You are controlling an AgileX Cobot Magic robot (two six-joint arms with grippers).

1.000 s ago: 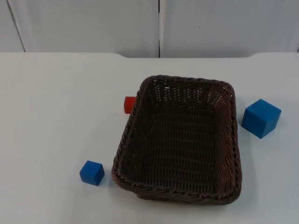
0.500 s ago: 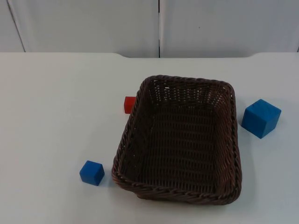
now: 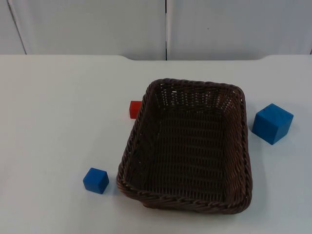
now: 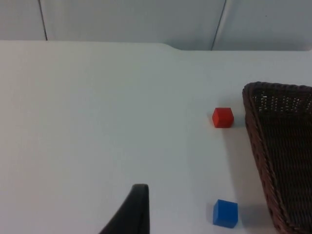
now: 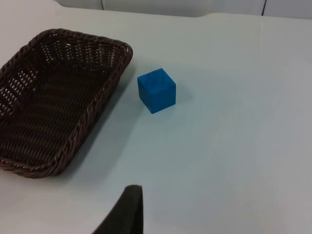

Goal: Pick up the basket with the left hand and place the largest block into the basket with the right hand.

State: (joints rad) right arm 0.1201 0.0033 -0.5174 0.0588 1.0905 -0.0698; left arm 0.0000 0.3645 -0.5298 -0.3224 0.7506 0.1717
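The jaws of both grippers cannot be judged: one black fingertip of the left gripper (image 4: 139, 209) and one of the right gripper (image 5: 127, 210) stand over the white table, and nothing tells whether either is released or clenched. In the top view nothing has shifted over the last second; the dark brown woven rectangular basket (image 3: 187, 146) sits flat on the white table top (image 3: 58, 122), the large blue cube (image 3: 272, 123) just beside its right wall, the small blue cube (image 3: 96, 180) near its front-left corner and the small red cube (image 3: 135, 109) a little left of its left wall, so the task looks barely started (whether the left arm has begun to move cannot be judged, the right one seems to be waiting). The left wrist view adds what the top one lacks, a clear gap between the red cube (image 4: 223, 117) and the basket rim (image 4: 253, 122), with the small blue cube (image 4: 225, 213) nearer. The right wrist view shows the large blue cube (image 5: 156, 90) apart from the basket (image 5: 53, 97), with free table around it.
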